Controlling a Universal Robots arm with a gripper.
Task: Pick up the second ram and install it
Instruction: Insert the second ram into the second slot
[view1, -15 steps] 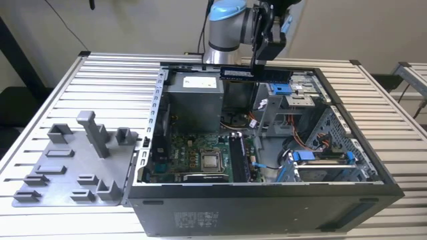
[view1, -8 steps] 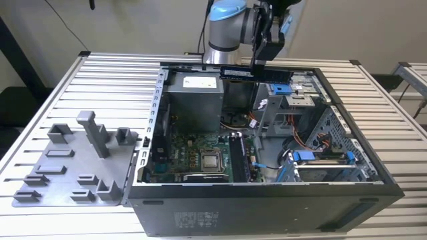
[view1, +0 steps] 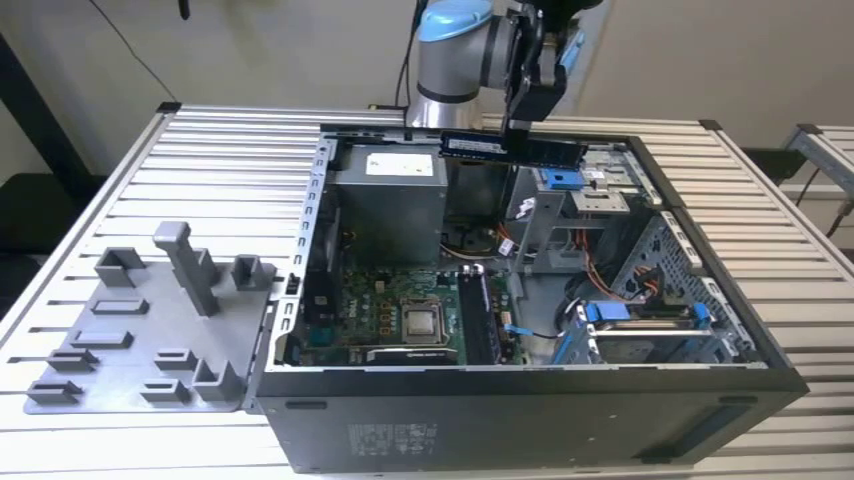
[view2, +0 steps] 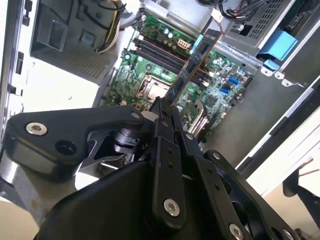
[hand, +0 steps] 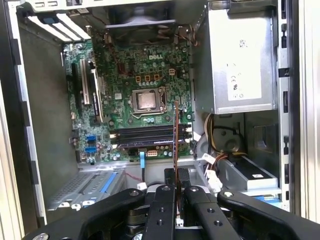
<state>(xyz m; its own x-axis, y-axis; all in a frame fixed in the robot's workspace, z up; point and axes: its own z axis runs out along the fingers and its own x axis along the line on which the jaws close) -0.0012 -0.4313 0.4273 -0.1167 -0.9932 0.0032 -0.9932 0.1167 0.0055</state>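
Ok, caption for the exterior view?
Tool shut on the ram, held level above the open case.

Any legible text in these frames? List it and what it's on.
Sticker on the ram stick held in the gripper: blurred.
Label on the power supply: too small to read.
Print on the motherboard: a white logo word, left unquoted; the rest is too small.
Label on the case front: too small to read.
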